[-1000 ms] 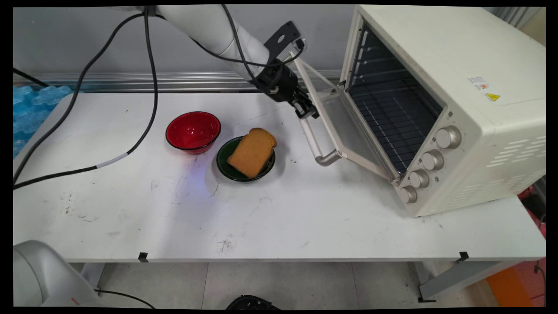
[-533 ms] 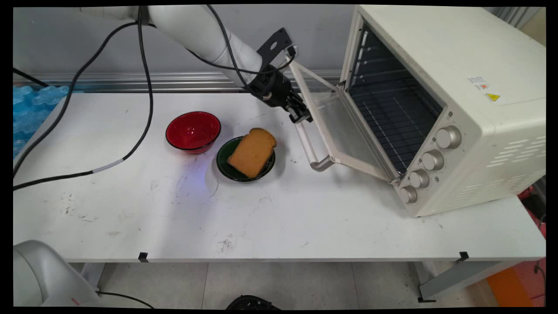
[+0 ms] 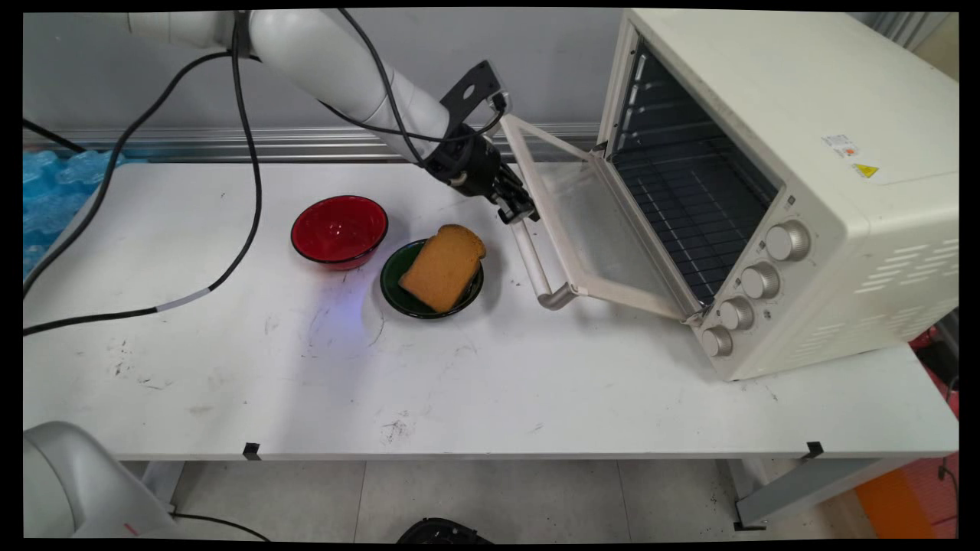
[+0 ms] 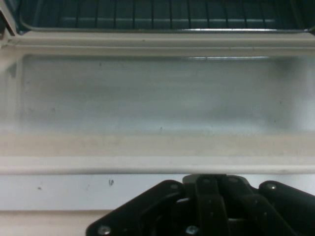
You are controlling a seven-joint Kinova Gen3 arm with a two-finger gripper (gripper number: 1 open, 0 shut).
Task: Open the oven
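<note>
Our gripper (image 3: 519, 216) sits around the middle of the oven door's handle (image 3: 532, 256), right against the bar. Whether it is clamped on the bar or only resting there we cannot tell, since the hand view shows just the black linkage below the pale handle (image 4: 98, 189). The glass door (image 3: 589, 222) hangs partly lowered, tilted between upright and flat, hinged at the bottom of the oven (image 3: 804, 153). Beyond the glass we see the dark wire rack (image 4: 147, 12). Near the handle, on the table (image 3: 459, 383), a slice of toast (image 3: 442, 266) lies across a green bowl (image 3: 394, 295). A red bowl (image 3: 339, 229) stands just beside it.
</note>
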